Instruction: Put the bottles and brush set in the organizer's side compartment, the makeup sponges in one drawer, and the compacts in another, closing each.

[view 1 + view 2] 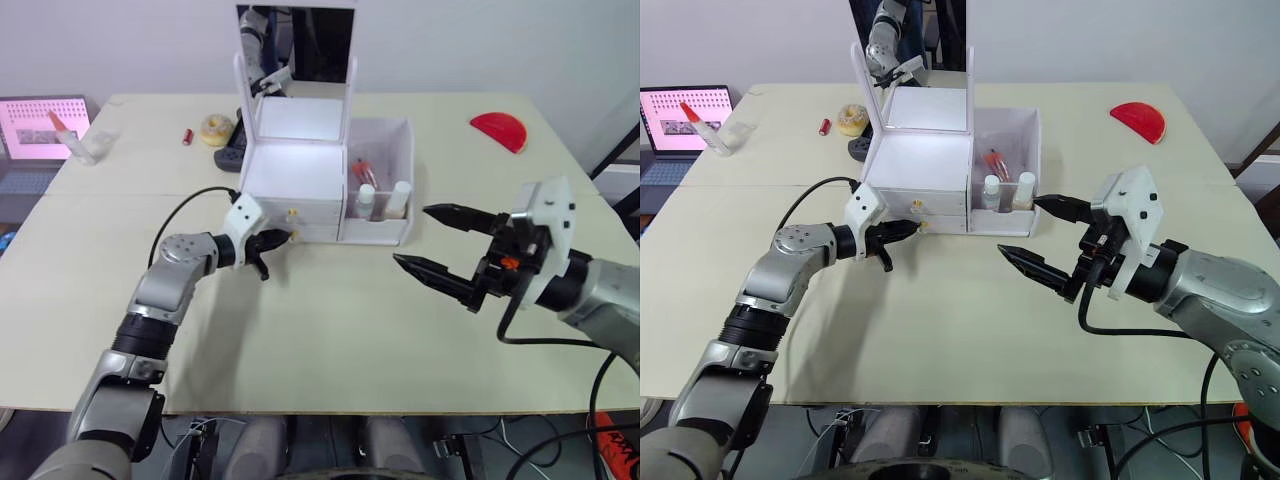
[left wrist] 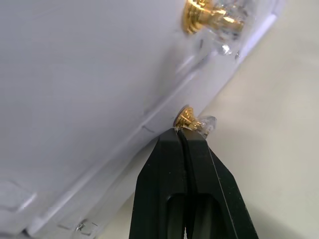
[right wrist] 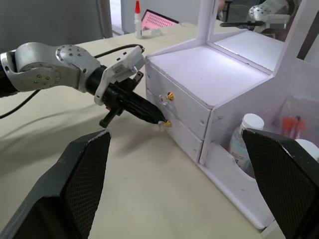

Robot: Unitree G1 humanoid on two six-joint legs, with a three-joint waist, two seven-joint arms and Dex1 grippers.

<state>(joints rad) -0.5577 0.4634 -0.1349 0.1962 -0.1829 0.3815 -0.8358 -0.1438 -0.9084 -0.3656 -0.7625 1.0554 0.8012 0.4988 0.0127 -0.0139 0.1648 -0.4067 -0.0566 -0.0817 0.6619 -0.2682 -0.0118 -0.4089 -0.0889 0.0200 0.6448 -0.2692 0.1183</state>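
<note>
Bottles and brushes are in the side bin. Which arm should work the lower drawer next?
Left. The left gripper is shut with its tips at the lower drawer's gold knob. The right gripper hangs open in front of the side compartment, away from the drawers.

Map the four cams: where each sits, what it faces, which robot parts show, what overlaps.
Left/right eye: head, looking down over the table at the organizer; both arms show.
Left wrist: on the left arm, facing the drawer fronts; shut fingers at the lower gold knob.
Right wrist: on the right arm, facing the organizer; its spread fingers and the left gripper show.
Shared: all see the lower knob.
</note>
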